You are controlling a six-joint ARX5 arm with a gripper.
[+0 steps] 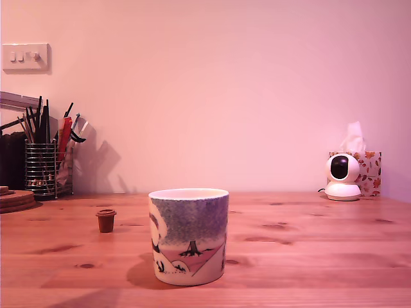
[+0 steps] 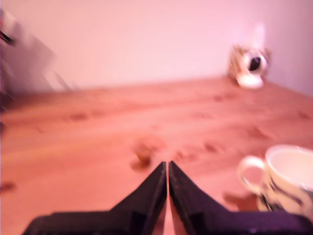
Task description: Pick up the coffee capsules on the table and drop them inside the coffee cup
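The coffee cup (image 1: pixel 189 235) stands on the wooden table (image 1: pixel 308 244) near the front, its cream rim up and a black tree on a pink hill facing the exterior view. A brown capsule (image 1: pixel 106 220) sits upright on the table to the exterior view's left of the cup. The blue capsule does not show in any view. No arm appears in the exterior view. In the blurred wrist view, my gripper (image 2: pixel 167 165) is shut, its black fingertips touching, with nothing between them. Just beyond the tips lies the brown capsule (image 2: pixel 143 157). The cup (image 2: pixel 286 178), handle toward the gripper, stands off to one side.
A wire pen holder (image 1: pixel 46 168) full of pens stands at the back on the exterior view's left, beside wooden coasters (image 1: pixel 14 199). A small white camera (image 1: pixel 342 177) and a tissue box (image 1: pixel 367 171) sit at the back right. A light switch (image 1: pixel 25 57) is on the wall.
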